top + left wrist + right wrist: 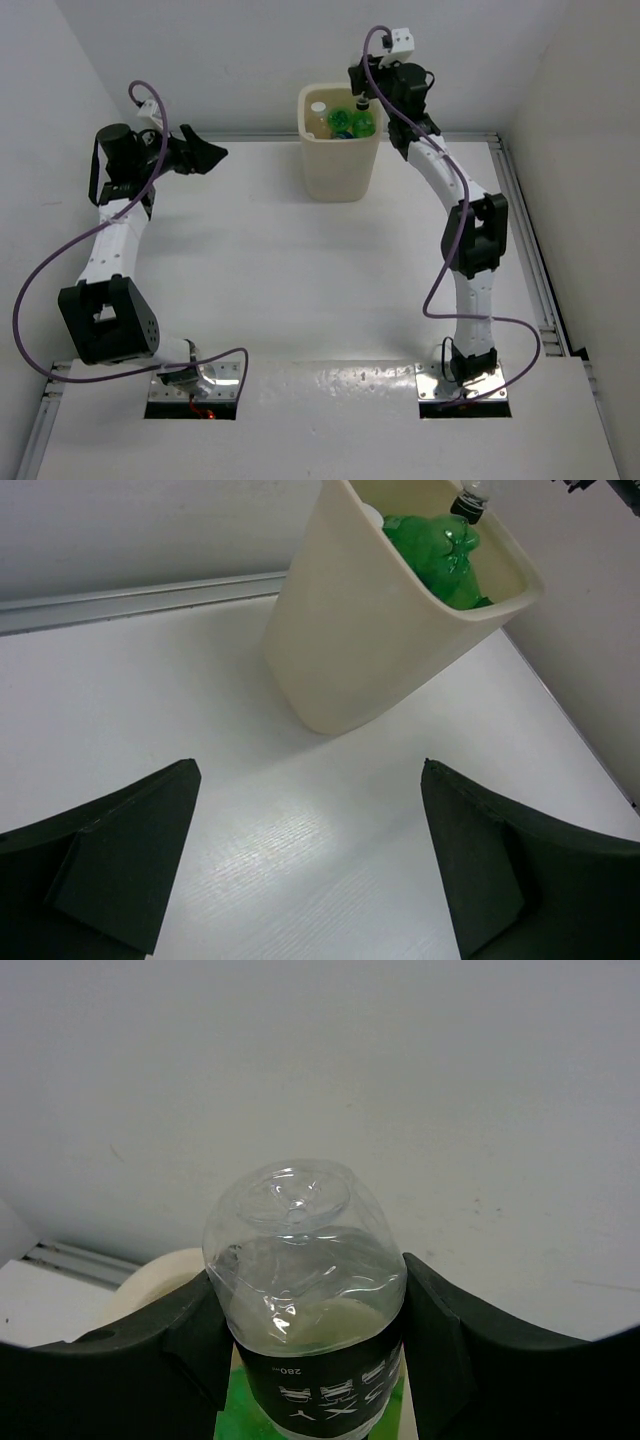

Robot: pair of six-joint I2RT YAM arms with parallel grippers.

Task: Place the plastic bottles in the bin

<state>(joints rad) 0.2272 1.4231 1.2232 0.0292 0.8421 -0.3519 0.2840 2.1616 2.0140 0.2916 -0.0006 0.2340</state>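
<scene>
— What is in your right gripper?

— A clear bottle with a dark label. My two fingers are opening around its middle, one on each side. Its long axis is vertical: the base points up at my wrist camera and the cap points down.

— And where is the bin from there?

— Directly below. In the left wrist view the dark cap hangs just over the opening, near the far rim (the angle is oblique, so I cannot say how well it is centred). Two green bottles already lie inside.

— So what does the next move need?

— I judge that it needs only the fingers to keep opening. The bottle should drop cap first, and I expect no sideways travel is needed.

— And your left gripper?

— It is wide open and holds nothing. It hangs over the table, well apart from the bin and pointing towards it. The right arm is clearly the nearer one.
</scene>
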